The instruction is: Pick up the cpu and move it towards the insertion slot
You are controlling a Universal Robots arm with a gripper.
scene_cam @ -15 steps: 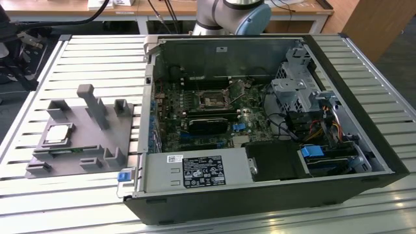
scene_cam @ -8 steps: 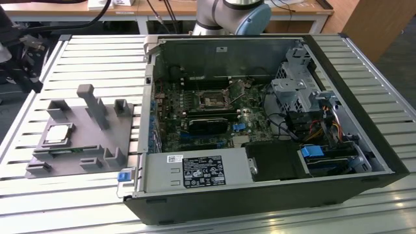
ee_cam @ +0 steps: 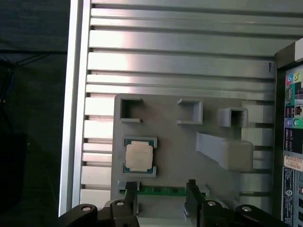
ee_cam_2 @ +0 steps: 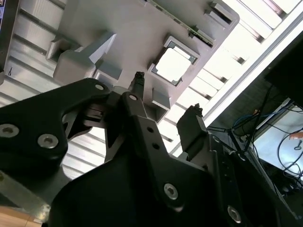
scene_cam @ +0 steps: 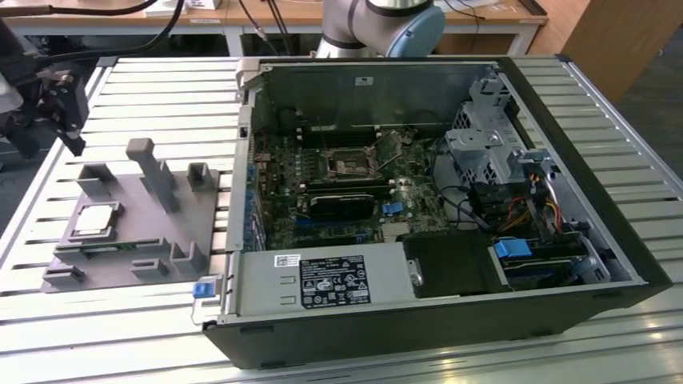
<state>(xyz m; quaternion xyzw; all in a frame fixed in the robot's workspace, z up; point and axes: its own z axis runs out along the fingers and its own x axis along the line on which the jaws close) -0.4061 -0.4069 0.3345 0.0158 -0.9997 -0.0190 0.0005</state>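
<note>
The small flat square cpu with its silvery metal top and pale rim (scene_cam: 96, 218) lay seated in a shallow nest on the grey plastic fixture block (scene_cam: 149, 240). That block stood on the ribbed aluminium bench (scene_cam: 160, 88), just beside the open black computer case (scene_cam: 597, 240), on the exterior view's left of it. The arm's black pincer (scene_cam: 73, 144) hung in the air over that end of the bench, apart from the chip, its two fingers (ee_cam: 131, 194) spread wide with nothing between them. In the first wrist view the cpu sat clear of the fingertips, closer to the line of one finger than the other, its edges roughly square to the gap. The insertion slot, a dark square socket with a shiny metal frame (scene_cam: 350, 165), lay well apart inside the case, toward the exterior view's right of the chip
</note>
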